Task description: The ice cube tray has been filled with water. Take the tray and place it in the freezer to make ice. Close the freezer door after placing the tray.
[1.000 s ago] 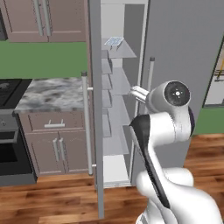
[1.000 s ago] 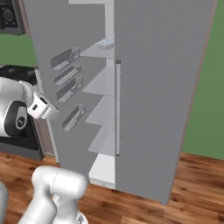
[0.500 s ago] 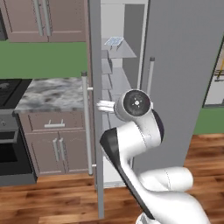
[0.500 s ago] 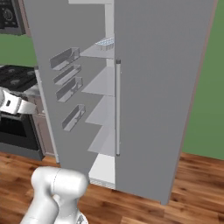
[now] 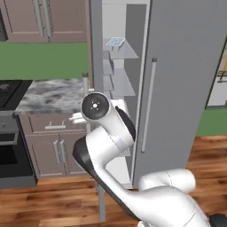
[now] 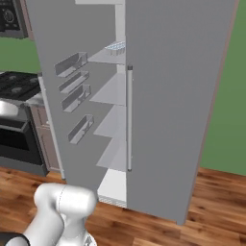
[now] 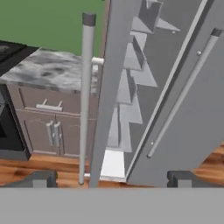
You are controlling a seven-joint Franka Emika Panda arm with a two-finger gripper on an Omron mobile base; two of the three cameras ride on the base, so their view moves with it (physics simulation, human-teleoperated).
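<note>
Tray: the white ice cube tray [image 5: 115, 41] with blue cells lies on the top freezer shelf [image 5: 126, 52].
Door: you see the narrow grey freezer door [image 6: 72, 96] open.
Tool: your tool [image 7: 111, 177] is open, empty.

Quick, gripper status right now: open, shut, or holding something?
Gripper: open, jaws spread wide with nothing between them, facing the edge of the freezer door and its bar handle.

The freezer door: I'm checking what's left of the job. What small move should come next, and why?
Probably bring the open gripper round to the outer face of the freezer door and push it shut. The ice cube tray already lies on the top shelf, and the door stands wide open, its handle just ahead.
</note>
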